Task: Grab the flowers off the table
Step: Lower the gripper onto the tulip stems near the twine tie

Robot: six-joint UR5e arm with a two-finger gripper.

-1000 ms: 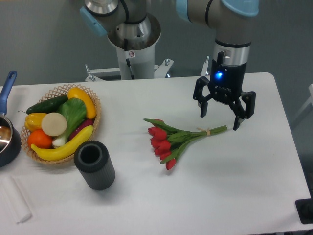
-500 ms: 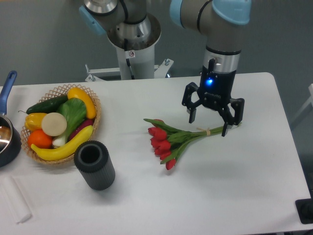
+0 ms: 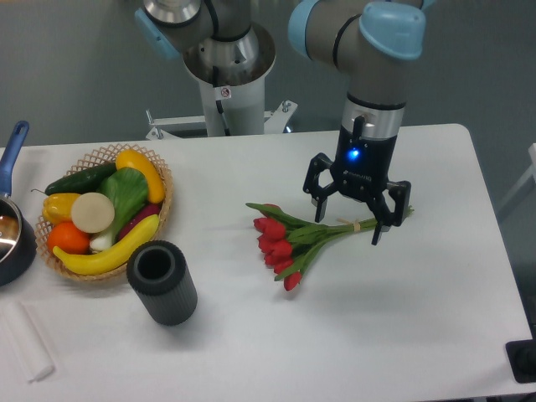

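Tulips, a small bunch of red blooms with green leaves and long green stems tied by a thin tan band (image 3: 314,237), lie flat on the large white matte tabletop (image 3: 402,335), right of centre, heads pointing toward the front-left and stems running out to the right. The black two-finger hand (image 3: 347,220) hangs over the stems with its fingers spread wide, one on each side of the banded section, holding nothing. The bunch looks light, soft and easily bruised at the heads; the bundled stems near the band seem the firmest place to pinch, though thin stems could slip or splay under a loose grip. Open tabletop surrounds the bunch to the right and front. A dark ribbed cylinder (image 3: 162,282) and a wicker basket of toy vegetables (image 3: 105,207) stand well apart to the left.
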